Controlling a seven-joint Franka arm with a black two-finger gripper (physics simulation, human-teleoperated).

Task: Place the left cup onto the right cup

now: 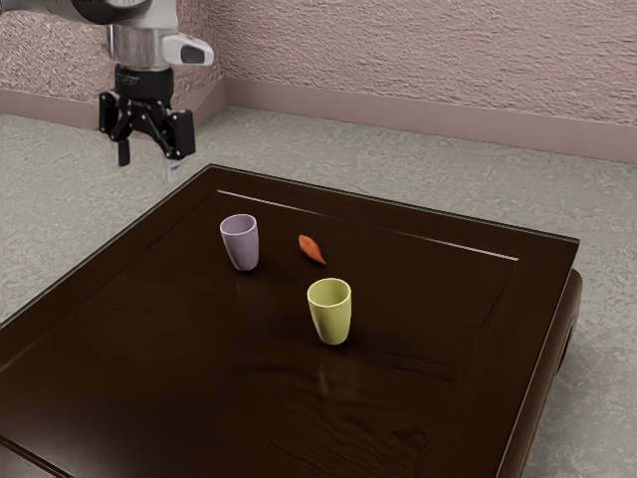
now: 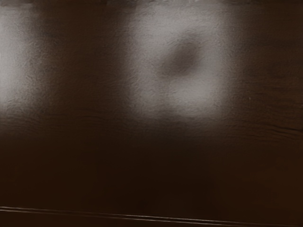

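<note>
A lilac cup stands upright on the dark wooden table, toward the exterior view's left. A yellow-green cup stands upright nearer the front, to the exterior view's right of the lilac one. My gripper hangs high above the table's far left corner, well away from both cups, open with nothing between its fingers. The wrist view looks down on glossy dark table surface with pale reflections.
A small orange carrot-shaped object lies between the two cups, slightly behind them. The table has a raised rim around its edge. Grey carpet and a pink wall surround the table.
</note>
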